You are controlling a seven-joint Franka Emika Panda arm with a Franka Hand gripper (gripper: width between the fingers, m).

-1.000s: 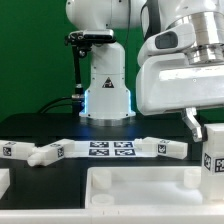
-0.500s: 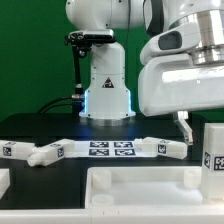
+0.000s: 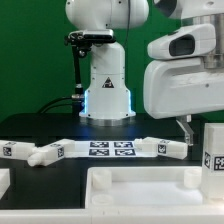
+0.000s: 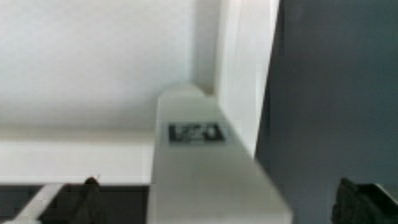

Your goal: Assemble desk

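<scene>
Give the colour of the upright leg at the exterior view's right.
The leg is white with a black-and-white tag; exterior view shows it best.

The tabletop panel (image 3: 130,172) below me looks like smooth white plastic. The legs (image 3: 45,153) match it; the table (image 3: 50,190) is matt black.
</scene>
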